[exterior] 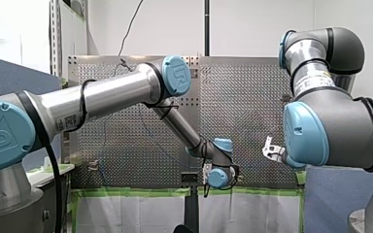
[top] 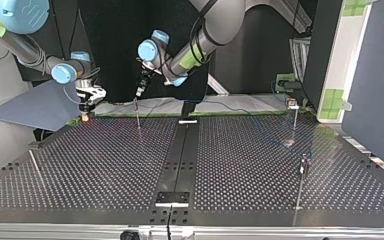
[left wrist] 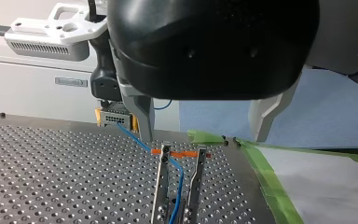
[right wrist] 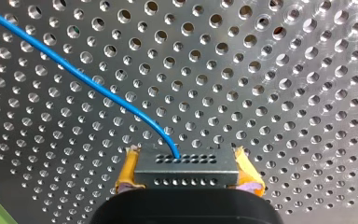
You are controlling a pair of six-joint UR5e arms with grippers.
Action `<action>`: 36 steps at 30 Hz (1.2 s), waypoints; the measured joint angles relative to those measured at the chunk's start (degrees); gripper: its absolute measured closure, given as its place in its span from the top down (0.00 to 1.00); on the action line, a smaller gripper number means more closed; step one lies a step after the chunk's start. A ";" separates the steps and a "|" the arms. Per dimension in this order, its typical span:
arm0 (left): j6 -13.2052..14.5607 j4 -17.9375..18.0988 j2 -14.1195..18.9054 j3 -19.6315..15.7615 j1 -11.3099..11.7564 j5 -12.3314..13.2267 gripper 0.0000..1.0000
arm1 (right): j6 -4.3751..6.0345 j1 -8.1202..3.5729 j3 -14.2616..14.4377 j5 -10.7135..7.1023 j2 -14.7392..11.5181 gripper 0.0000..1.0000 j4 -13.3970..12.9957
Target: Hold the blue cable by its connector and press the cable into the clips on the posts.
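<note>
Connector (right wrist: 186, 165) sits clenched in my right gripper (right wrist: 189, 179), cable (right wrist: 88, 84) trailing off. Left gripper (left wrist: 203, 135) hangs released above a post's clip (left wrist: 179, 153). Next, I judge: press the cable down into it.

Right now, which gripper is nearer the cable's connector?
Right. My right gripper is clamped on the connector; my left gripper hangs apart from it, above a post.

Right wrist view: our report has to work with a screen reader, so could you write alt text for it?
My right gripper clamps a grey rectangular connector between its yellow pads, with the perforated table ahead of it. A blue cable leaves the connector and curves away across the table.
</note>
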 joint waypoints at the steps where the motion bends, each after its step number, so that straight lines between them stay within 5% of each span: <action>1: -0.01 0.00 0.00 0.00 0.00 0.00 1.00 | 0.00 0.00 0.00 0.00 0.00 0.00 0.00; 22: 2.01 -2.67 1.35 -1.53 -0.64 -1.48 1.00 | -0.09 -0.06 0.00 0.00 0.01 0.00 0.56; 28: 4.20 -0.45 4.24 -4.48 -1.76 -1.29 1.00 | 0.14 -0.26 0.01 0.00 0.01 0.00 0.63; 36: 2.18 3.70 8.45 -8.68 -3.72 -1.48 1.00 | 0.71 -0.44 0.00 0.00 0.01 0.00 0.53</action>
